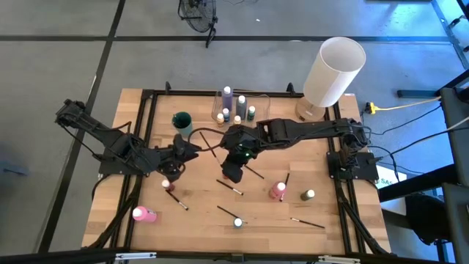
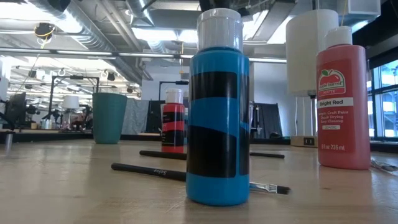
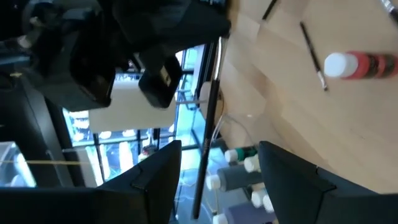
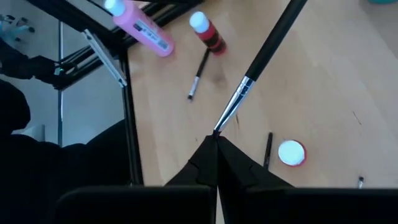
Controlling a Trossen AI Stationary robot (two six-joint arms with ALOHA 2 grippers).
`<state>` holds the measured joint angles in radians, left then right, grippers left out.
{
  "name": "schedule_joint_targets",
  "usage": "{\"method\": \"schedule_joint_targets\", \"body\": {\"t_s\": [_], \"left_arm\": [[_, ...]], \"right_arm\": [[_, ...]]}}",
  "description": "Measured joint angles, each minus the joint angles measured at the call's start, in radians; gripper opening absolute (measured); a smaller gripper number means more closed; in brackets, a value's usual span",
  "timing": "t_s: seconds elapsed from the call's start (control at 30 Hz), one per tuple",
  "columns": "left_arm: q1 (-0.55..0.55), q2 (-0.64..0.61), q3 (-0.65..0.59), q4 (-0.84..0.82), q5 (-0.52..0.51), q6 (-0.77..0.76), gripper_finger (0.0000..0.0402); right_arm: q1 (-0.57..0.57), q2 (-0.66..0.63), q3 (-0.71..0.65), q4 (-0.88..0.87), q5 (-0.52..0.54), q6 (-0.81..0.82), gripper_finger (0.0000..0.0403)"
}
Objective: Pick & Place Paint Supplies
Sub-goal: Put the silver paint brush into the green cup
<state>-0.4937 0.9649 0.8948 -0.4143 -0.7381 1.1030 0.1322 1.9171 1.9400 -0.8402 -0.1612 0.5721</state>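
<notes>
The right gripper (image 4: 216,138), jaws pinching a paintbrush (image 4: 267,53) by its bristle end, handle pointing away; left jaws spread, empty.

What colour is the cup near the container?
Teal green cup, clearest in the low view.

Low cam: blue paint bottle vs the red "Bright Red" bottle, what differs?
The blue paint bottle with black bands stands nearest the camera, mid-picture; the red "Bright Red" paint bottle stands farther back at the right. The blue one is wrapped in black bands with no readable label; the red one shows a printed white label. A dark-handled paintbrush passes behind the blue bottle, not the red one. Both stand upright on the wooden table with pale caps on.
</notes>
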Motion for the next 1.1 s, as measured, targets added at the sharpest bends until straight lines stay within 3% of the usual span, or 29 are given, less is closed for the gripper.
{"method": "schedule_joint_targets", "body": {"t_s": [0.5, 0.77, 1.1], "left_arm": [[0.017, 0.0, 0.0, 0.001, 0.114, -0.029, 0.021], [0.056, 0.0, 0.0, 0.043, 0.07, 0.233, 0.021], [0.186, 0.0, 0.0, 0.053, 0.124, 0.298, 0.021]], "right_arm": [[0.0, 0.0, 0.0, 0.0, 0.0, -0.004, 0.0], [0.0, 0.0, 0.0, 0.003, 0.0, 0.0, 0.0], [0.0, 0.0, 0.0, 0.009, 0.0, -0.004, 0.0]]}}
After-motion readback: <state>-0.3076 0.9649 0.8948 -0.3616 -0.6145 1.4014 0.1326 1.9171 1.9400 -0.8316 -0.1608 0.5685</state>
